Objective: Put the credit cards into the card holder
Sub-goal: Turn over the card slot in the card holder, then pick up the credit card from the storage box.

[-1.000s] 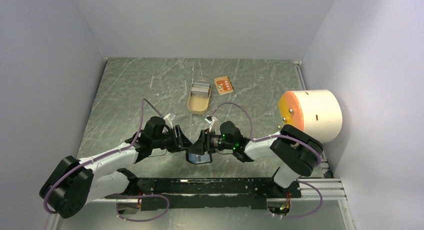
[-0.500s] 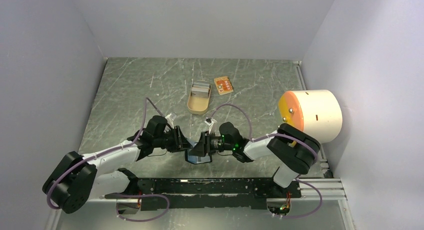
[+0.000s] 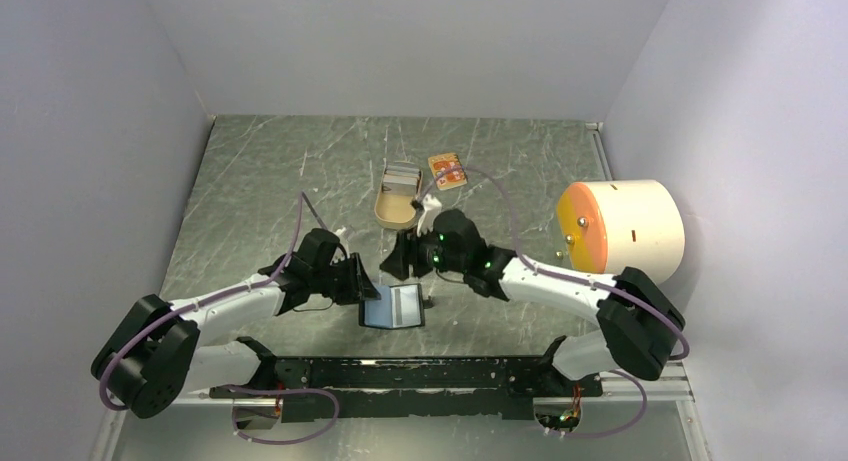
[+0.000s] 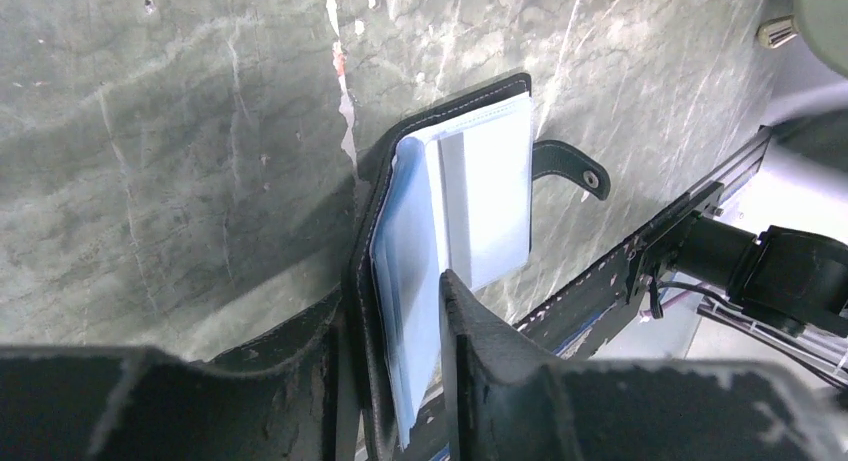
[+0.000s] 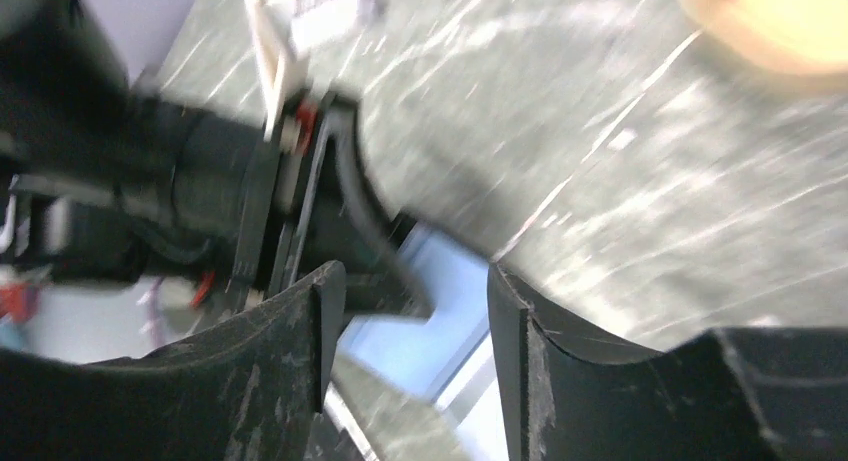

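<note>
- The left end effector (image 4: 392, 381) is part open around one leaf of the card holder (image 4: 485, 181). The black cover and blue lining sit loose between its two fingers (image 4: 480, 371).
- The card holder lies spread open on the bench (image 3: 250, 181), directly ahead of the left fingertips and reaching away from them. Its blue inside faces up.
- The snap tab (image 4: 572, 168) sticks out flat from the holder's far leaf, on the side away from the left end effector.
- From above, the leaf farther from the left end effector looks paler and striped. I cannot tell whether a card sits in it.
- The right end effector (image 5: 412, 286) has its jaws apart with nothing between them. It hangs above the bench.
- In the blurred right wrist view, the holder's blue lining and the left end effector show below and just beyond the right fingertips.
- A tan oblong tin (image 3: 394, 206) stands just behind the right end effector, on its far side.
- An orange card (image 3: 447, 170) lies flat on the bench beyond the tin, apart from both end effectors.
- A pale grey piece (image 3: 403, 170) rests in the tin's far end. It is too small to identify.
- A cream drum with an orange face (image 3: 625, 231) stands well off to the right end effector's outer side.
</note>
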Robot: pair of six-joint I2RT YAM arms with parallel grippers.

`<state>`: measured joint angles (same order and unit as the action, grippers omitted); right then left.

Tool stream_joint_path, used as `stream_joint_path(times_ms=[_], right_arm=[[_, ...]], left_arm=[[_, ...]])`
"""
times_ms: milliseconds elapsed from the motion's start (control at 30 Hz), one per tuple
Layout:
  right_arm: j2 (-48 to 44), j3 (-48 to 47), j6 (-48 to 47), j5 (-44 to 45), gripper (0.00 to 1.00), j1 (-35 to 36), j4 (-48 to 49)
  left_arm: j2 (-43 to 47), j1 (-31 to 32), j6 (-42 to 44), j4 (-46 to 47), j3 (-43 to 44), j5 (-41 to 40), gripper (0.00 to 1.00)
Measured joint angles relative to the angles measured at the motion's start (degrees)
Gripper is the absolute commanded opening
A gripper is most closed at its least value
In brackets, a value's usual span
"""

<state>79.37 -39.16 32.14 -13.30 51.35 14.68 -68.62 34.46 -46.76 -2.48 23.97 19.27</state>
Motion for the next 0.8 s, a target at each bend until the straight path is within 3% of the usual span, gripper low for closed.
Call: stream_joint_path(times_ms=[167,300,567,800], right_arm=[[0.8,-12.3,-9.7,8.6,0.64,-4.5,-10.3],[5.4,-20.9,-17.3,12.7,0.66,-8.7,-13.7],[18.8,-30.4,-35.6,19.0,0.68,-11.6,-14.1],[30.8,-38.4,-52.7,18.9,0.71,-12.6,-12.5]], left_arm=[[-0.1,0.0,0.7,-0.1,0.0,0.2,0.17],[-0.1,0.0,1.0,0.1,0.0,0.3,0.11],[-0.1,0.0,1.3,0.7,0.0,1.6,0.1],[-0.1,0.0,1.3,1.4,0.0,3.0,0.11]])
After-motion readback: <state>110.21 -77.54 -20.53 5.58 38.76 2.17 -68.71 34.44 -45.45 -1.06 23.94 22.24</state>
